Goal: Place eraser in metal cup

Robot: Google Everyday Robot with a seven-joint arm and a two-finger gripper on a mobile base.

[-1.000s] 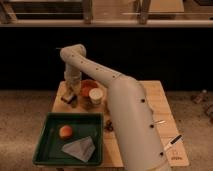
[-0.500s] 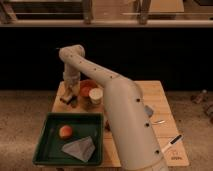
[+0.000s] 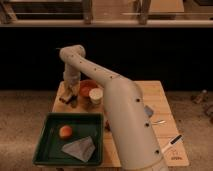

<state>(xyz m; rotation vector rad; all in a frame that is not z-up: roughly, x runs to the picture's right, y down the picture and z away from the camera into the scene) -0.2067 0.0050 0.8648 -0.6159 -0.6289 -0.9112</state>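
My gripper point(image 3: 68, 92) hangs low over the back left corner of the wooden table point(image 3: 160, 95), just left of the orange bowl point(image 3: 87, 88). A small dark dull cup, the metal cup point(image 3: 73, 102), stands just below and right of the gripper. A small dark flat piece point(image 3: 63, 97) at the gripper's left may be the eraser; I cannot tell whether the gripper touches it. The arm point(image 3: 120, 110) crosses the table from the front right.
A cream-white topped cup point(image 3: 95, 96) stands right of the orange bowl. A green tray point(image 3: 47, 125) at the front left holds an orange fruit point(image 3: 65, 131) and a grey cloth point(image 3: 80, 148). A pen point(image 3: 172, 143) and small items point(image 3: 159, 121) lie at the right.
The gripper stays at the table's back left corner, shifted at most slightly left. Nothing else has visibly moved.
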